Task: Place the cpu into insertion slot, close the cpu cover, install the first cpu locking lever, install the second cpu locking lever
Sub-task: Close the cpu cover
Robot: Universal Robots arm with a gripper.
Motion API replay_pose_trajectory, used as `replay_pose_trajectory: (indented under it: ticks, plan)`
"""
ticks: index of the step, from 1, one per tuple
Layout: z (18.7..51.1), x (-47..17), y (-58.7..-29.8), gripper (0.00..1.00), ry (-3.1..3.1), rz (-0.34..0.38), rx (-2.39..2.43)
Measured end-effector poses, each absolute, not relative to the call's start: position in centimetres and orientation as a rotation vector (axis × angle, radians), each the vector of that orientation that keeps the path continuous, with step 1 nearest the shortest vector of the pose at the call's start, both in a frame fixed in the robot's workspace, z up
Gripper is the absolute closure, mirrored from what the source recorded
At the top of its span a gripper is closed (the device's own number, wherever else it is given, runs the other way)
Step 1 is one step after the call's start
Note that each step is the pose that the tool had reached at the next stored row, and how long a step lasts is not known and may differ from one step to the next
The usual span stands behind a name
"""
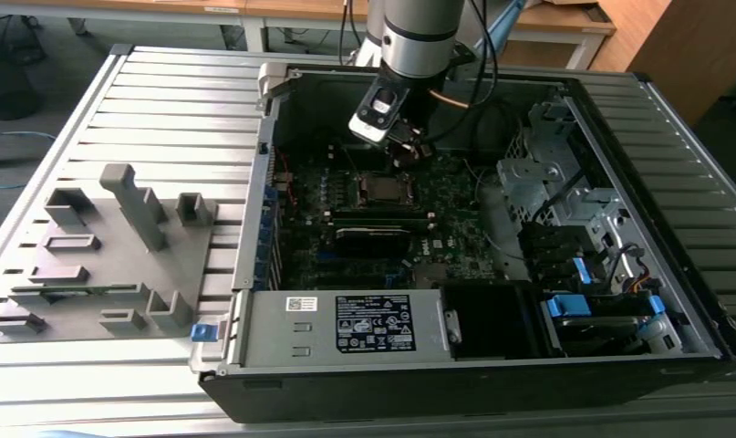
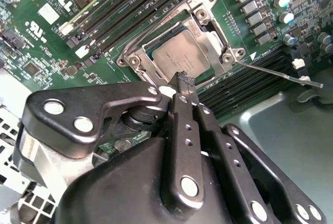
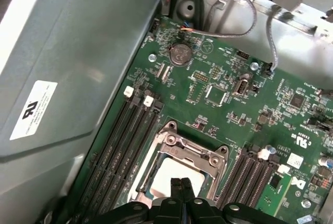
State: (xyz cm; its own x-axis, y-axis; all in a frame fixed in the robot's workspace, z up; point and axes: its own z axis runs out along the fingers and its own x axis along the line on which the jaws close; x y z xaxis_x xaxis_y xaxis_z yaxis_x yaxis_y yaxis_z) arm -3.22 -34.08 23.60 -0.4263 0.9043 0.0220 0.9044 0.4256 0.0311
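Ribbed metal surface (image 1: pixel 173 100), open computer case (image 1: pixel 490 388) | cpu (image 2: pixel 179 52) is seated under lowered cpu cover (image 2: pixel 217 37) | pincer (image 3: pixel 181 183) is fully closed, nothing gripped, positioned over cpu edge.

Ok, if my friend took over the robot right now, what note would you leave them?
Gripper: shut, nothing in it, tips right over the near edge of the chip's cover.
Chip: sitting in place on the green board.
Cover: looks folded down flat around the chip.
Done: chip in, cover down.
Left: the levers. One thin wire lever sticks out sideways and looks unlocked.
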Motion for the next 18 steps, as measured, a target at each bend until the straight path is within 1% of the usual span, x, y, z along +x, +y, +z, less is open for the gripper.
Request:
replay_pose_trajectory:
  ticks: [6, 18]
  plan:
    - [23.60, -3.22, -34.08, 0.89, -2.706, -0.060, -1.589]
    - [23.60, -3.22, -34.08, 0.89, -2.709, -0.060, -1.583]
